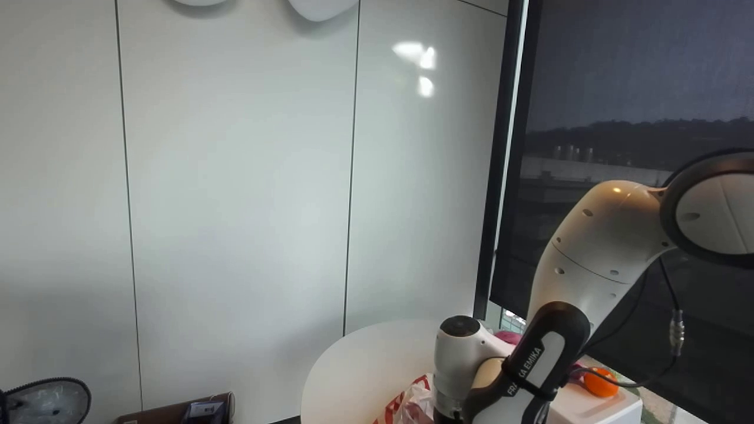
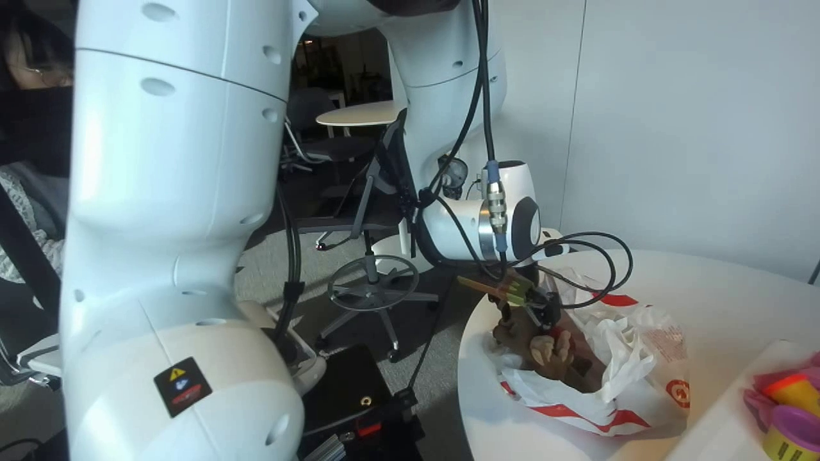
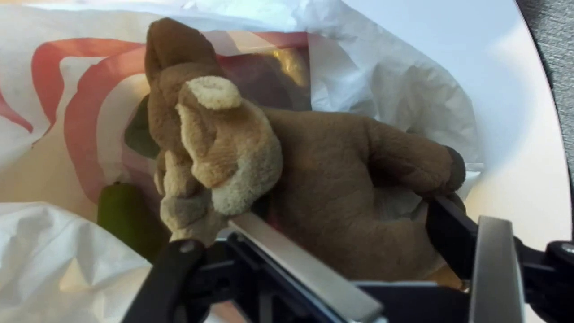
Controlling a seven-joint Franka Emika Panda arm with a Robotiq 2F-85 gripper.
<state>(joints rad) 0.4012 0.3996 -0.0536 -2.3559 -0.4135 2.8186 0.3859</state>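
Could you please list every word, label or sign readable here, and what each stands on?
"FRA...KA EMIKA", partly covered: on the robot arm.
Yellow warning triangle: on the arm's dark sticker; its other print is too small.
Red round emblem: on the white bag; small print there is too blurred.
Purple-lidded yellow tub: dark marks, too blurred to read.

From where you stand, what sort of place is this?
Likely an office or shared workspace, though I can't rule out a lab: a wheeled swivel chair, a pale table beyond it, and a big shaded window onto the outdoors.
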